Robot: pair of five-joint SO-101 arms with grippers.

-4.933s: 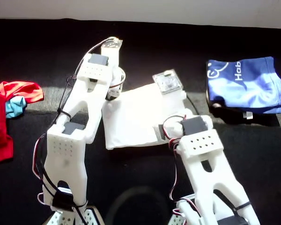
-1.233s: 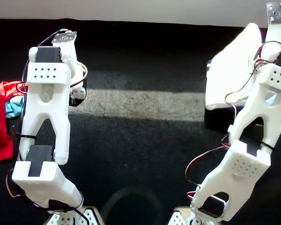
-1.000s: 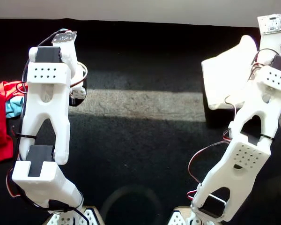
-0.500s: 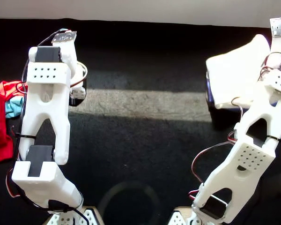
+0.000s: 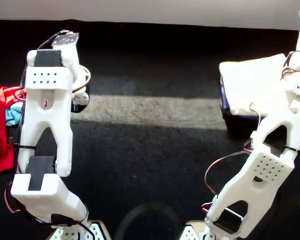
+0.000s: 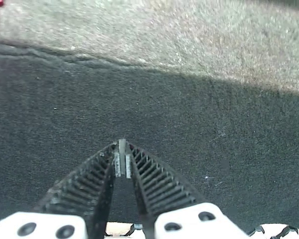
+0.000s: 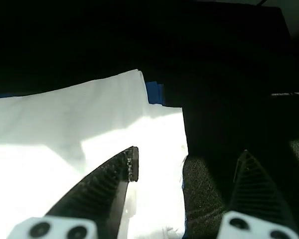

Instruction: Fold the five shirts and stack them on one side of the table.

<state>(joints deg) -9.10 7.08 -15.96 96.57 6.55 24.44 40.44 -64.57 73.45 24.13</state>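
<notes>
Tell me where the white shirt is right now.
In the high view, the white shirt lies at the table's right side, atop the blue shirt, with the right gripper at its edge.

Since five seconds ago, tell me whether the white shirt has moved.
Yes. The white shirt left the middle of the sunlit strip and now lies far right, on the blue shirt.

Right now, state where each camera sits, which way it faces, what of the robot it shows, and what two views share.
High view: fixed above the arms, looking down on the black table; shows the left arm and right arm.
Left wrist view: on the left wrist, facing down at the table; its shut left gripper shows.
Right wrist view: on the right wrist, facing the white shirt lying on a blue shirt; its open right gripper shows.
Shared: the high and right wrist views both show the white shirt.
</notes>
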